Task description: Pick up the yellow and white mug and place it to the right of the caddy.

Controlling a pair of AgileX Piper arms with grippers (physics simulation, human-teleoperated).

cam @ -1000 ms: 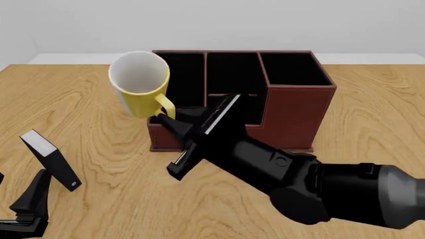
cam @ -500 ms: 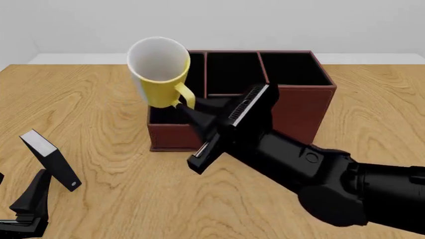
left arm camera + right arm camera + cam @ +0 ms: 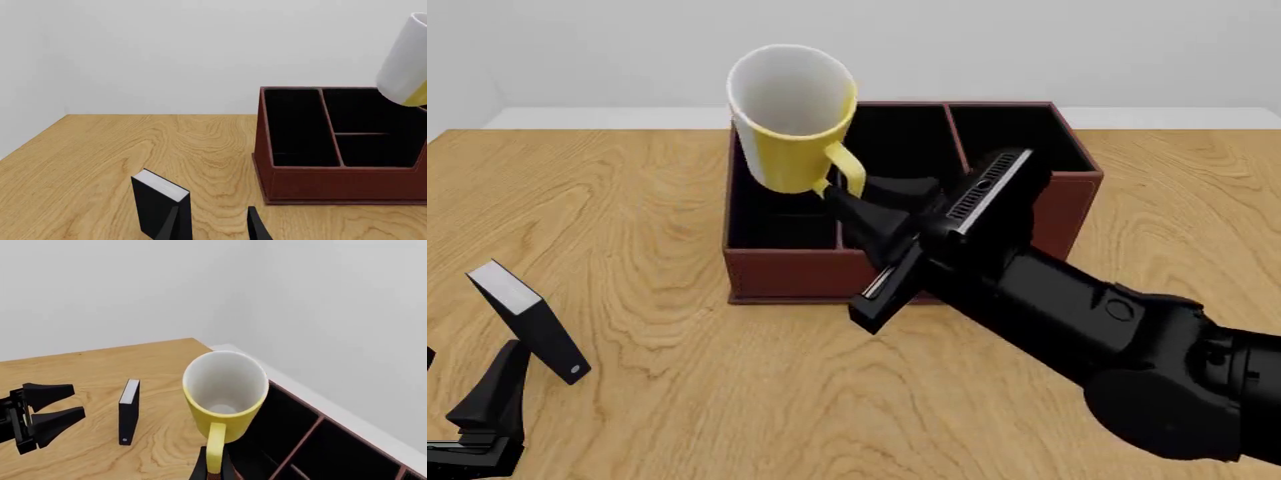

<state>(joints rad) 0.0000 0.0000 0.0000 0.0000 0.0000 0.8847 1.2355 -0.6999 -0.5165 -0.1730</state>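
Observation:
The yellow and white mug (image 3: 790, 120) hangs in the air, tilted, above the left compartments of the reddish-brown caddy (image 3: 785, 277). My right gripper (image 3: 835, 200) is shut on its yellow loop handle (image 3: 846, 170). In the right wrist view the mug (image 3: 225, 395) shows its white inside, with the gripper (image 3: 213, 472) pinching the handle and the caddy (image 3: 293, 440) below. The left wrist view catches the mug (image 3: 403, 65) over the caddy (image 3: 333, 182). My left gripper (image 3: 487, 412) rests low at the near left, open and holding nothing (image 3: 213, 230).
A small black-and-white book-like block (image 3: 531, 320) stands on the wooden table near the left gripper, left of the caddy; it also shows in the wrist views as the block (image 3: 159, 202) (image 3: 129, 410). The right arm crosses the table in front of the caddy.
The right gripper has carried the mug up and to the right, from beside the caddy's left rear corner to above its left compartments. The left arm has not moved.

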